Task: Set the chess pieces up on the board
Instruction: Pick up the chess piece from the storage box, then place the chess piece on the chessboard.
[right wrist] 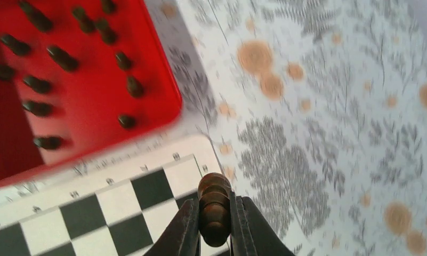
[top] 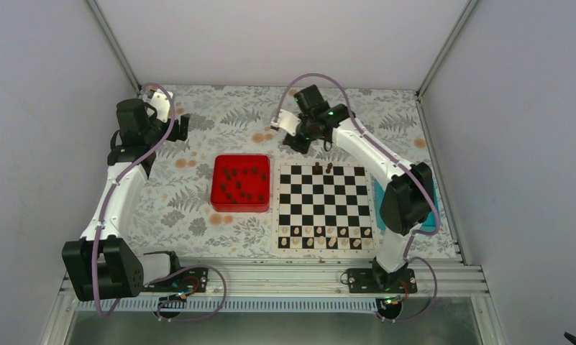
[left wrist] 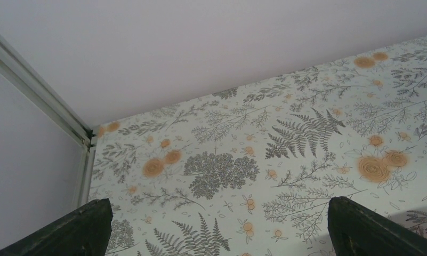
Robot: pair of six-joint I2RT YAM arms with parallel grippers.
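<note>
The board (top: 324,206) lies flat in the middle of the table; its corner shows in the right wrist view (right wrist: 110,197). Two dark chess pieces (top: 323,168) stand on its far row. Several more dark pieces (top: 239,184) lie in the red tray (top: 220,205), also in the right wrist view (right wrist: 67,58). My right gripper (right wrist: 215,224) is shut on a dark brown chess piece (right wrist: 215,210) above the board's far left corner; in the top view it (top: 299,140) hangs behind the board. My left gripper (left wrist: 216,224) is open and empty over bare tablecloth at the far left (top: 180,126).
Pale tan pieces (top: 328,236) line the board's near rows. A teal tray (top: 432,215) lies right of the board, mostly under the right arm. The red tray sits close to the board's left edge. Walls enclose the table on three sides.
</note>
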